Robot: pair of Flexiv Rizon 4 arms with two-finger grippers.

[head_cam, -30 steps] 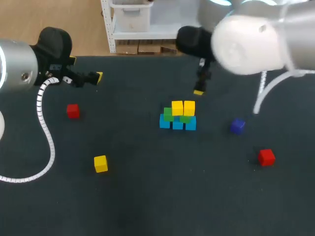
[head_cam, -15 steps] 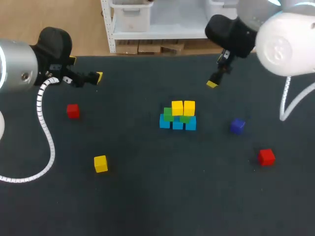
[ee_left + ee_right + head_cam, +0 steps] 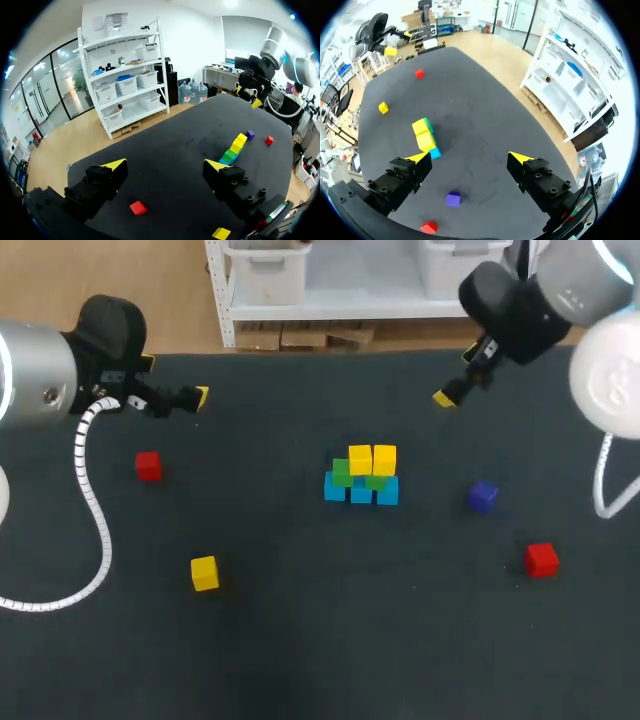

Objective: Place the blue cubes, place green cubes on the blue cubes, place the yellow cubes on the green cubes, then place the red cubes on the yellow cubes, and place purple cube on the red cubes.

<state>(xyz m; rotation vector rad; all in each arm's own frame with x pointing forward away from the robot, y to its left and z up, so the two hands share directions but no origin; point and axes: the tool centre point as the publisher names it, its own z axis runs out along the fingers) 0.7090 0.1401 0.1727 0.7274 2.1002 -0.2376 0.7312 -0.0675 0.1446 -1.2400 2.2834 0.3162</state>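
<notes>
Nearest, left of middle on the dark table (image 3: 300, 660): a loose yellow cube (image 3: 204, 573), alone and well apart from everything, not stacked. Nearest at right: the right red cube (image 3: 541, 560), flat on the table, untouched. A little farther, right of middle: the purple cube (image 3: 483, 496), near the stack but apart from it. At the middle, the stack: blue cubes (image 3: 361, 492) in a slightly gapped row at the base, green cubes (image 3: 343, 475) on top of them, then two stacked yellow cubes (image 3: 360, 459) side by side on the greens. Looks tidy and upright, with green peeking out at the left under the yellow; small, sharp-edged, plain-coloured blocks throughout. Level with the stack but far off to the left: the left red cube (image 3: 148, 466), also untouched. By judgement, roughly half done: blue and green layers placed, yellow layer on, though cannot tell whether the loose yellow belongs there too; both reds and the purple yet to go up. Farther, at far left: the left gripper (image 3: 166, 165), above the table, jaws spread wide with nothing between. At far right: the right gripper (image 3: 470, 157), likewise above the table, jaws spread and empty, well apart from the stack.
</notes>
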